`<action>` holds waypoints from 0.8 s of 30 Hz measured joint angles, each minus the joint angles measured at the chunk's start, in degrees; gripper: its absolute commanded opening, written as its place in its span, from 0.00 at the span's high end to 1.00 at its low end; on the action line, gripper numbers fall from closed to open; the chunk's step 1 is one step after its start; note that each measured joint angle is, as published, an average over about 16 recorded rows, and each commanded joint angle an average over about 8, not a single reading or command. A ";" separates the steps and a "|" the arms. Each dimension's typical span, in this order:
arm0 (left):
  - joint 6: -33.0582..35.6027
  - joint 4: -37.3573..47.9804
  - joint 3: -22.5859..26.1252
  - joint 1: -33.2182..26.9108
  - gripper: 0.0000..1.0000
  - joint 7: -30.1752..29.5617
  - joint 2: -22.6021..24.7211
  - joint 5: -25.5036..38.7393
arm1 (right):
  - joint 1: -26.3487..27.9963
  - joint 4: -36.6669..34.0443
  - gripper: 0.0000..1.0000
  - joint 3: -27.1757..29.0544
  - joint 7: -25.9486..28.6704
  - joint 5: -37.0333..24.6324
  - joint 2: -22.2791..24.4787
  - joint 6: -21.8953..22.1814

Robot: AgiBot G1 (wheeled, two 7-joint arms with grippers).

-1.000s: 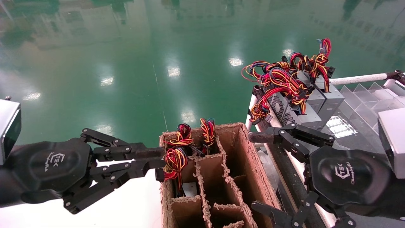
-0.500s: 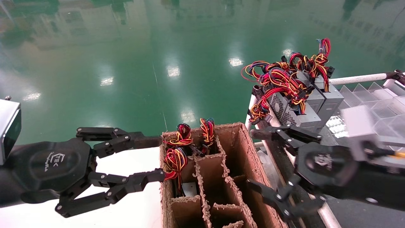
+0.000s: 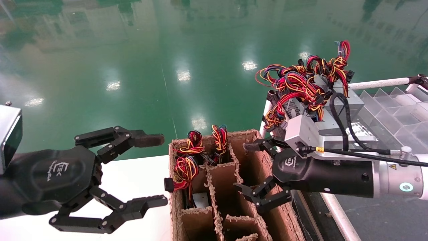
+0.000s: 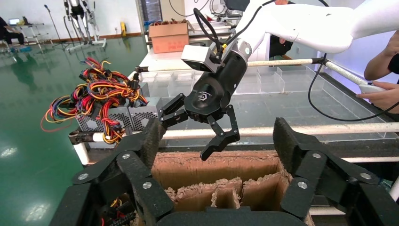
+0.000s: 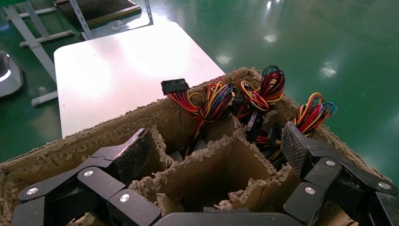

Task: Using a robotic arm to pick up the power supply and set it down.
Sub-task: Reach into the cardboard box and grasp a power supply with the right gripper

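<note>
Swung in from the cart side over the last second: right gripper (image 3: 245, 167), now hanging above the open middle cells of the cardboard box (image 3: 257, 140), fingers spread wide, holding nothing. Opened over the same second, from nearly closed to most of the way: left gripper (image 3: 155, 170), hovering above the white table (image 3: 133, 180) just beside the box's left wall, also empty.

Nearest power supply (image 3: 185, 169): sunk in a far left cell of the box, showing mainly as a red and yellow loop of wires, with a black connector (image 3: 169, 184) hanging out over the left wall. Casing mostly hidden by the dividers. Two more wire bundles in the far cells behind it. More supplies (image 3: 349, 102) stacked on the cart to the right, well apart from both grippers.

Likely heavy for its size and fully rigid: sheet metal, smooth and probably slippery under the pads. Wires soft and springy, prone to catch on the ragged cardboard edges. Best taken across two opposite flat sides of the casing, not by the wires, which would likely stretch, slip or strain at their roots. Tight cell, so little room for the fingers; a straight vertical lift would seem safest.
</note>
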 measured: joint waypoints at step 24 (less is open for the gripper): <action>-0.01 0.02 0.00 0.00 0.00 0.00 0.00 -0.01 | 10.82 -15.96 0.00 -9.04 6.20 -14.31 -19.21 6.34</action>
